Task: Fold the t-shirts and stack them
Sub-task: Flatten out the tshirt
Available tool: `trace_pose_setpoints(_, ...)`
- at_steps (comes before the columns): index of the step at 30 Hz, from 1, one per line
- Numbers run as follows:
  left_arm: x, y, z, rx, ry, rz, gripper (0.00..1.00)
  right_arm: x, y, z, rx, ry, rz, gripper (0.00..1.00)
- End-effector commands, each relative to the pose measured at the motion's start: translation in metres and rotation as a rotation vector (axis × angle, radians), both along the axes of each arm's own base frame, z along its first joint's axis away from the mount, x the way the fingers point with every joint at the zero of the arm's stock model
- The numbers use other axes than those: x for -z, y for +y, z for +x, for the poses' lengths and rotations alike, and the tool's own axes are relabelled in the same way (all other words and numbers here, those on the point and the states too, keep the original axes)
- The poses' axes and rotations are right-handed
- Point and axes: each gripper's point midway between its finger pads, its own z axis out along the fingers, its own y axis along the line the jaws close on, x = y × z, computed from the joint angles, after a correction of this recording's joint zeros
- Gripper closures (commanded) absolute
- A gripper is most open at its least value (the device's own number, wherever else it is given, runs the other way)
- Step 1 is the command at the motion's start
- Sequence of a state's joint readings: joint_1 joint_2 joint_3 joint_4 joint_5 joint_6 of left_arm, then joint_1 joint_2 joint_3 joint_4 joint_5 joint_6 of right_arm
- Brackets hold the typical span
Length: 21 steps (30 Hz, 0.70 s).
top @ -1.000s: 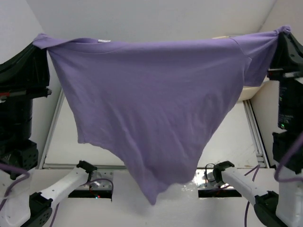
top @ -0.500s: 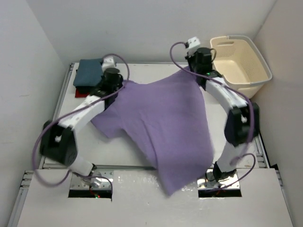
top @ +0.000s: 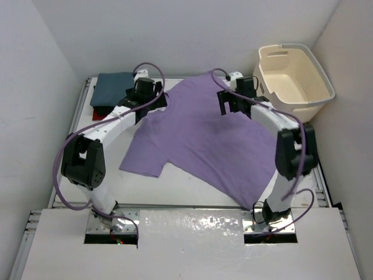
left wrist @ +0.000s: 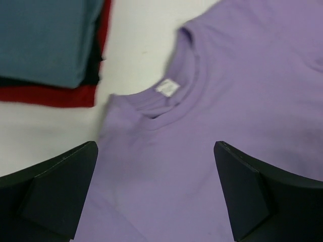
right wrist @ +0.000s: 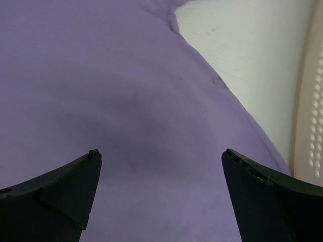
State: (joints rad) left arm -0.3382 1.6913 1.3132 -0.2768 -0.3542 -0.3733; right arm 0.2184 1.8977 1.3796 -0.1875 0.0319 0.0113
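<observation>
Lavender t-shirt [top: 198,134] lies spread flat on the table [top: 93,169], running at a slant from the far middle down toward the near right. Its collar [left wrist: 166,103], with a small white label [left wrist: 167,88], points toward the far left. One sleeve [top: 143,163] reaches into the bare left half of the table. The lower hem corner [top: 247,201] ends close to the near edge, just beside the right arm's base. Along the far right side, the shirt's edge leaves a strip of bare table before the cream basket [top: 326,87], which the right wrist view shows as a perforated wall [right wrist: 314,101].

The left gripper [top: 152,100] hangs over the collar area with its jaws spread wide and nothing between them. The right gripper [top: 233,105] hangs over the shirt's far right shoulder area, jaws equally wide and empty; only flat purple cloth shows between them.

At the far left corner sits a folded stack: the dark teal-blue t-shirt [top: 113,87] on top, the black t-shirt [left wrist: 93,55] showing as a thin edge beneath it, and the red t-shirt [top: 98,114] at the bottom. A band of white table separates the stack from the lavender collar. White walls close in on the left, far and right sides.
</observation>
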Motion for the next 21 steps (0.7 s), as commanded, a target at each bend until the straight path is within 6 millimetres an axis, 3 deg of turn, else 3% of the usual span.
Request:
trace_pose_setpoints(1,-0.02,-0.034,0.024,0.153,-0.073,-0.093,0.0,-0.018,-0.016,-0.044,0.192,0.015,0.089,0.01)
trace_pose_setpoints(3,-0.004,-0.055,0.039,0.233,-0.043,-0.124,0.0,-0.015,-0.031,-0.07,0.26,0.036,0.072,0.01)
trace_pose_setpoints(4,0.001,-0.061,0.044,0.261,-0.037,-0.12,0.0,0.005,-0.041,-0.092,0.293,0.098,0.041,0.01)
trace_pose_setpoints(7,0.028,-0.086,0.064,0.367,-0.009,-0.146,0.0,0.027,-0.062,-0.122,0.381,0.176,0.006,0.01)
trace_pose_setpoints(8,0.042,-0.1,0.073,0.425,0.004,-0.168,0.0,0.032,-0.065,-0.127,0.391,0.192,0.007,0.01)
trace_pose_setpoints(11,0.072,-0.117,0.083,0.489,0.079,-0.192,0.0,0.053,-0.077,-0.133,0.426,0.239,0.004,0.01)
trace_pose_setpoints(16,0.118,-0.112,0.075,0.447,0.185,-0.189,0.0,0.073,-0.072,-0.126,0.395,0.294,0.011,0.01)
trace_pose_setpoints(17,0.131,-0.101,0.068,0.403,0.216,-0.165,0.0,0.077,-0.069,-0.125,0.385,0.306,0.02,0.01)
trace_pose_setpoints(21,0.15,-0.066,0.035,0.258,0.303,-0.14,0.0,0.098,-0.054,-0.116,0.327,0.363,0.061,0.01)
